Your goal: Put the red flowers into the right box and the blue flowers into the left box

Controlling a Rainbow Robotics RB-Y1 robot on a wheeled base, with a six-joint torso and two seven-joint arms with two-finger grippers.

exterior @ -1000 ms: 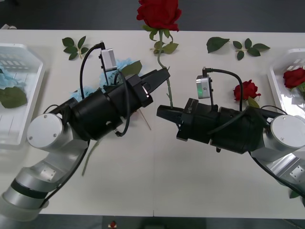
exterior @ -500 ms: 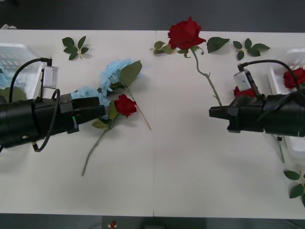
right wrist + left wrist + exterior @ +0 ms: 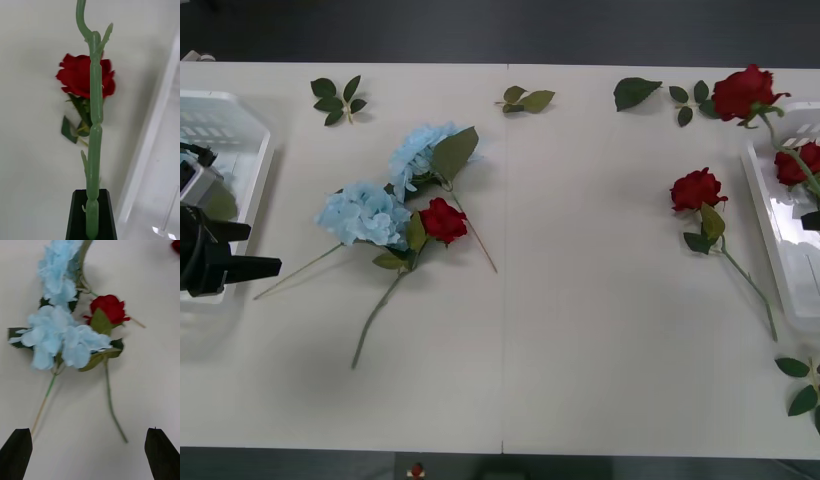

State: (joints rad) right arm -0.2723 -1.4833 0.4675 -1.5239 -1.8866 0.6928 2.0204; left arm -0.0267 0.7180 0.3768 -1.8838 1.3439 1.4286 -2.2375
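Observation:
My right gripper (image 3: 92,215) is shut on the green stem (image 3: 93,123) of a red flower, whose bloom (image 3: 748,92) hangs by the right box's far end. In the front view that gripper (image 3: 812,220) sits at the right edge over the right box (image 3: 770,215), which holds another red flower (image 3: 792,165). A third red flower (image 3: 697,188) lies on the table left of that box. My left gripper (image 3: 245,250) stands open by the left box (image 3: 225,125). Two blue flowers (image 3: 365,212) (image 3: 420,150) lie ahead of it with a red flower (image 3: 443,220) against them.
Loose green leaf sprigs lie along the table's far edge (image 3: 338,98) (image 3: 525,99) (image 3: 700,100), and more at the near right corner (image 3: 800,385). The table's middle (image 3: 580,300) is bare.
Both arms have drawn apart from the table's middle to its sides. The right one carried the red flower by its stem over to the right box; the left one went back empty.

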